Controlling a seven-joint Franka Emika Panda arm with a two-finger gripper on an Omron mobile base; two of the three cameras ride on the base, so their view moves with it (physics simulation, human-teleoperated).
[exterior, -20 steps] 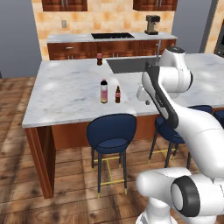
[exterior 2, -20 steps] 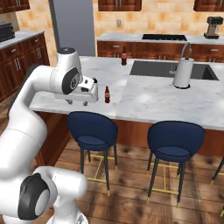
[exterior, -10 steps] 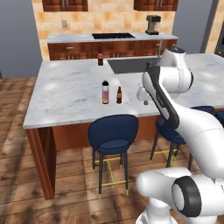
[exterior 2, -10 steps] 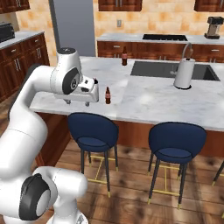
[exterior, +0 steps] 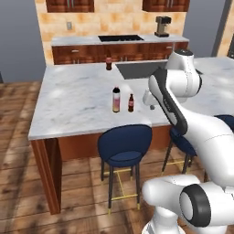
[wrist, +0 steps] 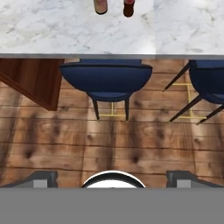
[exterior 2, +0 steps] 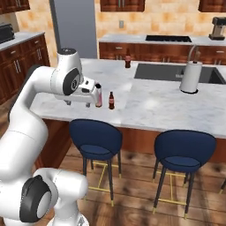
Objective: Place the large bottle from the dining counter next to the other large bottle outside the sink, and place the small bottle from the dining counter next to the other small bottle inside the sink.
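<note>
So working off the white grey-veined marble dining counter (exterior: pixel 77 103) on its reddish wood base as the landmark, left to right in the left base view. Near the front edge of it, about mid-width, stands the tall pale pink-and-white bottle with the black neck and red cap (exterior: pixel 116 99), upright. Just beside it on the right, not touching, is the slender dark brown bottle with a red cap (exterior: pixel 131 103), also upright and clearly shorter. Any label print on either is too small to read.

Back toward the far edge of the counter sits the tall dark brown bottle with a reddish label (exterior: pixel 109 63), right by the left end of the dark grey recessed sink (exterior: pixel 137 71). From these angles the basin's inside mostly shows as flat dark grey, and I can't tell what's in it. In the right base view a metal faucet (exterior 2: pixel 191 75) stands at the sink's near rim.

The two-finger gripper (wrist: pixel 112 179) hangs out past the counter's front edge, over the wood floor and a dark blue stool (wrist: pixel 106 81). The fingers (wrist: pixel 43 178) are spread wide apart with nothing between them. Both counter bottles (wrist: pixel 101 6) (wrist: pixel 128 8) show at the top of the hand view, well away from the tips
</note>
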